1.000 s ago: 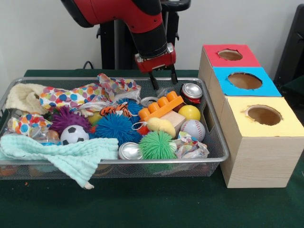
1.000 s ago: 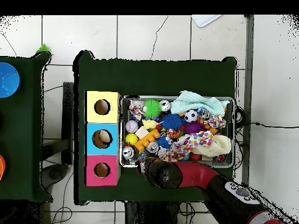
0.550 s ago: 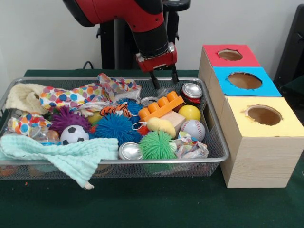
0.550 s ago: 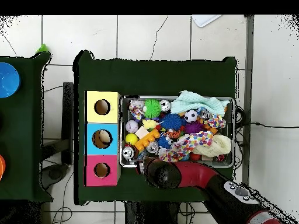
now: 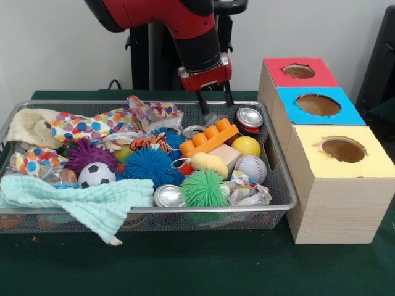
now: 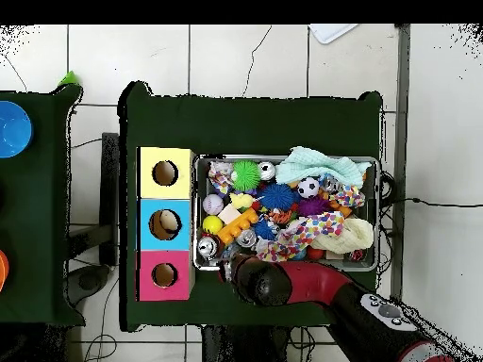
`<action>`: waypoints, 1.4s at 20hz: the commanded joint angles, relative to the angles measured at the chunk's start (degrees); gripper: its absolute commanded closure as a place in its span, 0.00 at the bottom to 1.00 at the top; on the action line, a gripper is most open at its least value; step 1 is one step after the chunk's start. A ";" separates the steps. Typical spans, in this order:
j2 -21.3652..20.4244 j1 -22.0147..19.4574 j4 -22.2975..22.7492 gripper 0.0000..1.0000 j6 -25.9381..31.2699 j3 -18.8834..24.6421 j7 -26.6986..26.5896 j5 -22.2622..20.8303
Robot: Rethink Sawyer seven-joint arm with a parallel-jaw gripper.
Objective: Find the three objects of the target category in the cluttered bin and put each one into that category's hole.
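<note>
I am holding gripper (image 5: 214, 103) above bin's (image 5: 279, 185) far right corner, fingers apart and empty, hovering over clear plastic item left of can (image 5: 249, 119), likely target.

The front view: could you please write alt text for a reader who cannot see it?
A red robot arm holds its open gripper just above the far side of a wire bin crowded with balls, cans, cloths and toys. Right of the bin stands a row of wooden boxes with red, blue and yellow holed tops.
</note>
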 commanded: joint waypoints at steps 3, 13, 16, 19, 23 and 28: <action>-0.02 0.77 0.42 0.00 -0.41 4.14 6.11 1.72; 0.71 1.24 -0.78 0.00 -0.85 3.62 5.58 1.02; 1.62 1.33 -1.76 0.00 -1.18 3.11 4.88 0.12; 2.14 1.29 -2.29 0.00 -1.44 2.78 4.62 -0.28; 1.84 1.01 -2.13 0.00 -1.46 2.80 4.43 -0.47; 1.86 0.97 -2.41 0.00 -1.68 3.04 4.40 -0.43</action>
